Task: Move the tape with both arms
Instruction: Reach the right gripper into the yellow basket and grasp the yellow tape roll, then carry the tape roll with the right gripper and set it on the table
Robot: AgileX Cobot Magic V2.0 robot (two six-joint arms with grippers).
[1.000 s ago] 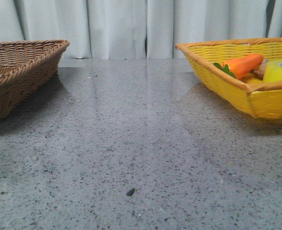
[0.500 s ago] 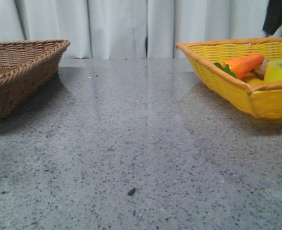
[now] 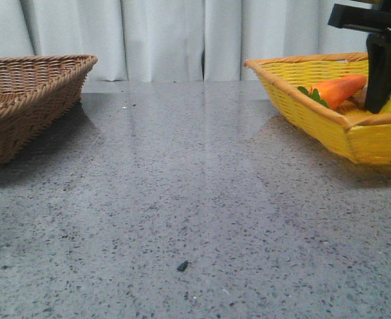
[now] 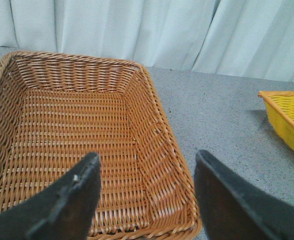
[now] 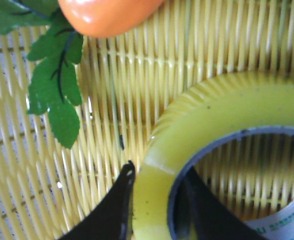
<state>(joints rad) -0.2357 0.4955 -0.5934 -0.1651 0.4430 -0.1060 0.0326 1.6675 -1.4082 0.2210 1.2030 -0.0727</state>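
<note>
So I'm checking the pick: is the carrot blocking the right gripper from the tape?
No. The right gripper already straddles the tape wall, one finger outside and one inside the core. The carrot lies apart, beside it in the yellow basket.

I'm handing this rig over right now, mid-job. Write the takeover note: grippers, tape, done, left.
Right gripper: down in the yellow basket, fingers astride the tape wall, one outside, one inside the core; not visibly clamped.
Left gripper: open, empty, above the brown basket.
Tape lies flat in the yellow basket beside the carrot.
Done: right arm at the tape.
Left: grip, lift, pass to left gripper, probably place in the brown basket.
</note>
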